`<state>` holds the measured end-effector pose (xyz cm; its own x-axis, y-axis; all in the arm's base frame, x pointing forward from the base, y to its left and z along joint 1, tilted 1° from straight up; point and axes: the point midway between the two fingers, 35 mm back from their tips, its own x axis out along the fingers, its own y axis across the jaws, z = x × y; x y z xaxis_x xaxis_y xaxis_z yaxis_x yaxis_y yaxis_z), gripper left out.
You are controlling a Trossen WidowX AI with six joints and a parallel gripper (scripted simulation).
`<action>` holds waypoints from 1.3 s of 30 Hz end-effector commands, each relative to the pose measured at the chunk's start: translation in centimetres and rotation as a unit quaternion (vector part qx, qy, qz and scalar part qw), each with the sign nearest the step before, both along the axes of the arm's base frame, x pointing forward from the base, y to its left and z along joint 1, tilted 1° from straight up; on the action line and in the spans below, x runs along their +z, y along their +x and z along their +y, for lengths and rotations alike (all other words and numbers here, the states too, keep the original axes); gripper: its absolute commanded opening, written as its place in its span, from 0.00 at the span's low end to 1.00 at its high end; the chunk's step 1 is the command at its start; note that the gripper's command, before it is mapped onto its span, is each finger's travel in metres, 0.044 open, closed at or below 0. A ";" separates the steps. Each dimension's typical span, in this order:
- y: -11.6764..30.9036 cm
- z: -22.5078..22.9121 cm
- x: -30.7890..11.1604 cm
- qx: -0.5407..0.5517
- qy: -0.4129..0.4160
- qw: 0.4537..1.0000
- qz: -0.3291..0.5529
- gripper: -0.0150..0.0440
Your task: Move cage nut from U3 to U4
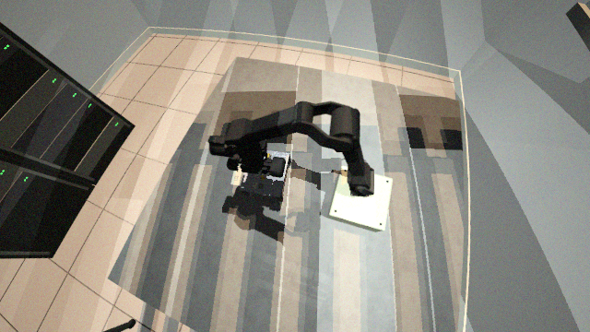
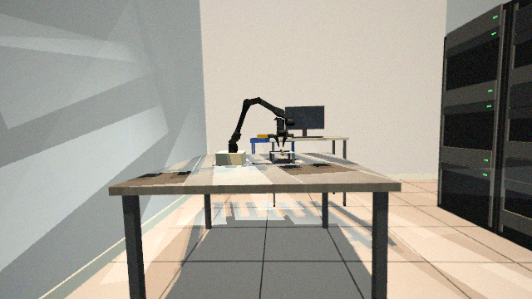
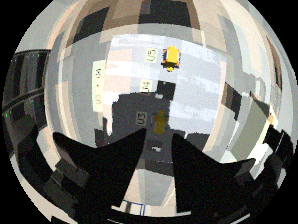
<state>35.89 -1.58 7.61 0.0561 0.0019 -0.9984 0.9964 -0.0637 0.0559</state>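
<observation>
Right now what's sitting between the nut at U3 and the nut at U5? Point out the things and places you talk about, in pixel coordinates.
The wrist view shows the empty U4 hole (image 3: 166, 90) in the rail plate between the U3 nut (image 3: 160, 122) and the U5 nut (image 3: 171, 57).

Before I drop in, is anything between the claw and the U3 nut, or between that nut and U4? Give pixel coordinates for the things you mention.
Nothing visible blocks the claw (image 1: 269, 168) (image 2: 282, 144) (image 3: 158, 135) from the U3 nut (image 3: 160, 122), or that nut from U4 (image 3: 165, 90); the other nut (image 3: 171, 56) sits beyond U4.
</observation>
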 end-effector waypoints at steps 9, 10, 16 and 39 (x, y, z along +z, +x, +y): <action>0.1 -0.1 -0.6 -0.003 -0.002 1.000 0.000 0.46; 0.1 -0.1 -0.7 -0.003 -0.002 1.000 0.000 0.46; 0.1 -0.1 -1.7 -0.003 -0.002 1.000 0.000 0.46; 0.1 -0.1 -2.5 -0.003 -0.002 1.000 0.000 0.46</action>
